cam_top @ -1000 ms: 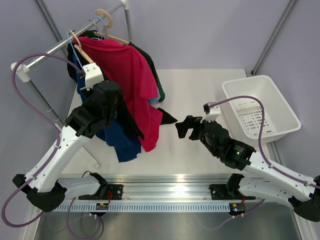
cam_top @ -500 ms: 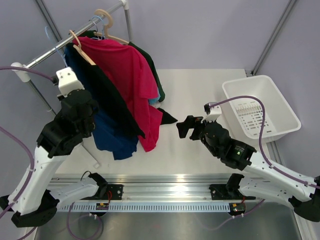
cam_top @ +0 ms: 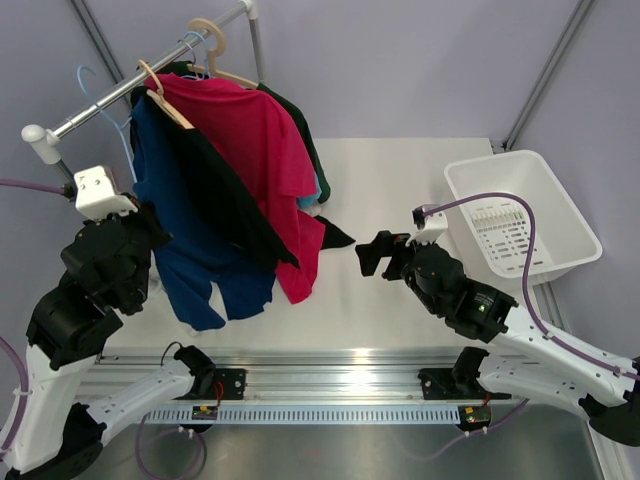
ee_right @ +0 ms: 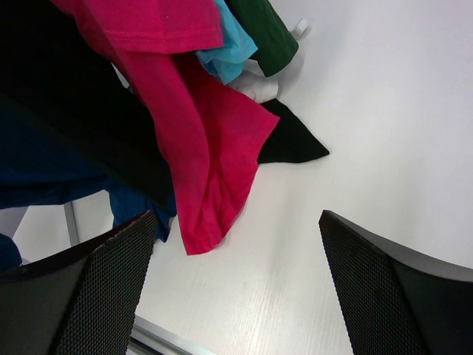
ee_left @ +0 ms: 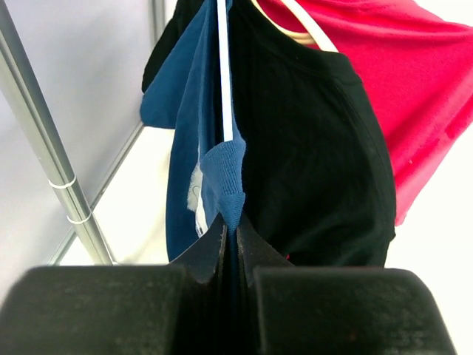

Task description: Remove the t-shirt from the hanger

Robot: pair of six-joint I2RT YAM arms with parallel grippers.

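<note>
White desk, grey walls, clothes rail at 10 o'clock. The blue t-shirt hangs there on its hanger, next to a black shirt. The left end effector is pinched on the tee's ribbed edge (soft, light, stretchy, so prob. take it by the collar). The right end effector is wide apart and empty.

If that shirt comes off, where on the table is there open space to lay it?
The widest bare patch of table lies between the red t-shirt and the white basket, beyond the open right fingers. The left side is crowded: hanging shirts hide it there, and the left fingers pinch the blue t-shirt.
</note>
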